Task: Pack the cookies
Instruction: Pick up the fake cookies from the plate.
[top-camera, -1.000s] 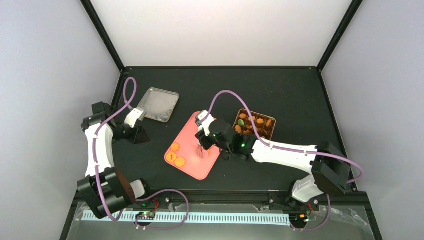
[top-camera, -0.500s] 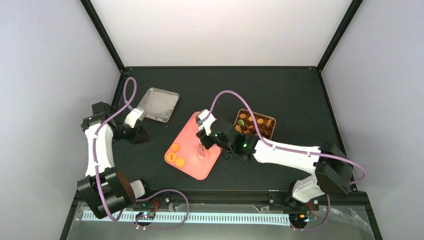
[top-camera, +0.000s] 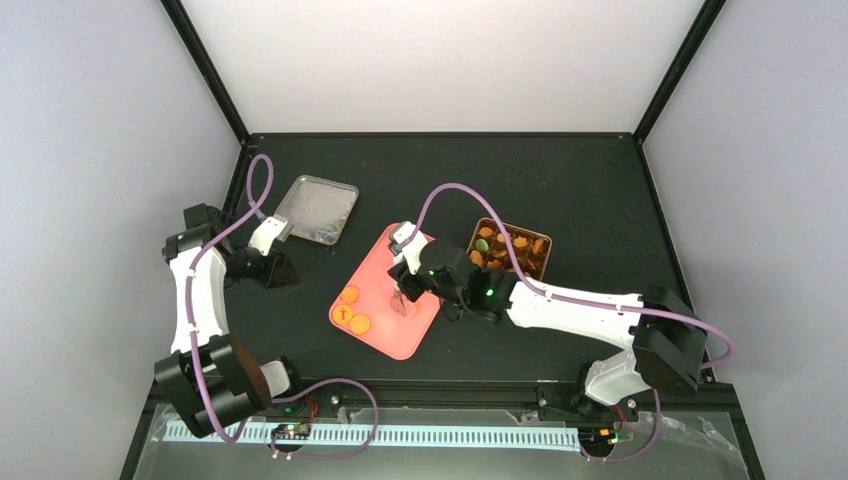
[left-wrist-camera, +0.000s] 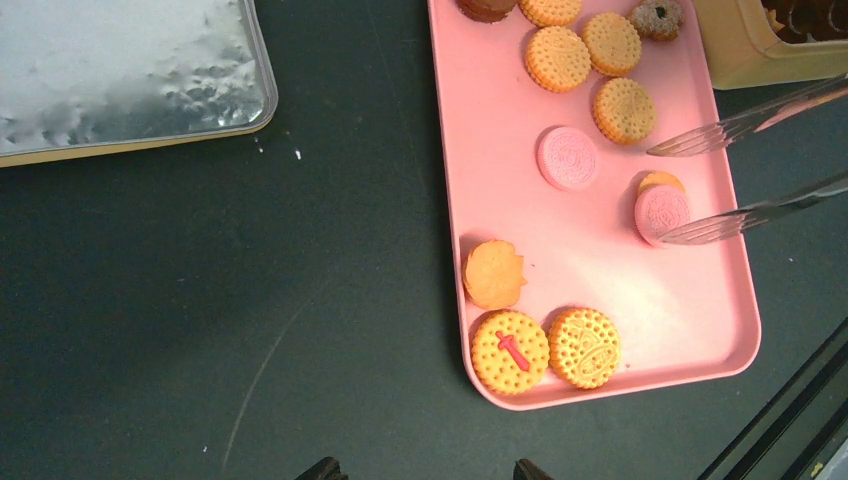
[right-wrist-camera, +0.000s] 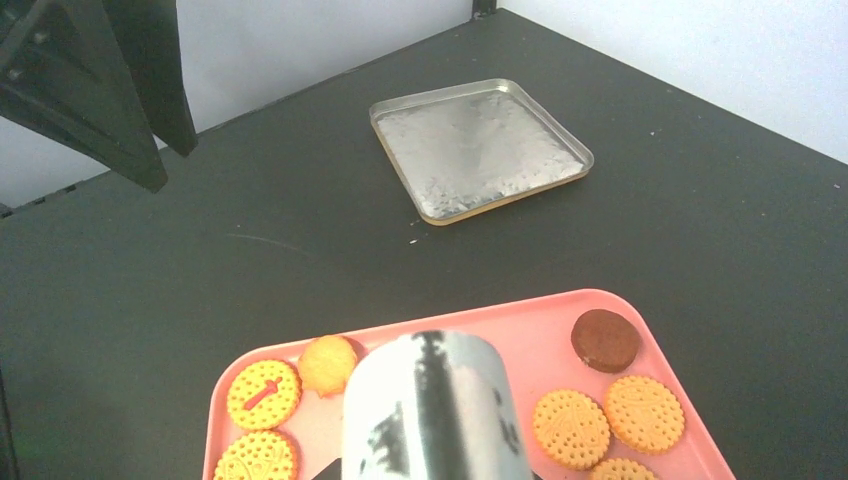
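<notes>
Several cookies (left-wrist-camera: 510, 350) lie on a pink tray (left-wrist-camera: 600, 260), mostly orange-yellow, with a dark brown one (right-wrist-camera: 605, 340) at its far end. My right gripper (top-camera: 410, 285) hangs over the tray's middle, shut on metal tongs (right-wrist-camera: 430, 410). The two tong tines (left-wrist-camera: 740, 125) stand apart on either side of a pink cookie (left-wrist-camera: 661, 211) that lies on the tray. A second pink cookie (left-wrist-camera: 568, 157) lies beside it. More cookies fill the gold tin (top-camera: 510, 250) right of the tray. My left gripper (top-camera: 280, 268) is open and holds nothing, over the bare table left of the tray.
The tin's silver lid (top-camera: 317, 208) lies flat on the black table, at the back left of the tray. The tin's beige wall (left-wrist-camera: 760, 50) stands close to the tray's far corner. The table's near edge rail (top-camera: 440, 385) runs just below the tray.
My right gripper with the tongs has shifted slightly left over the tray. The left arm has not moved.
</notes>
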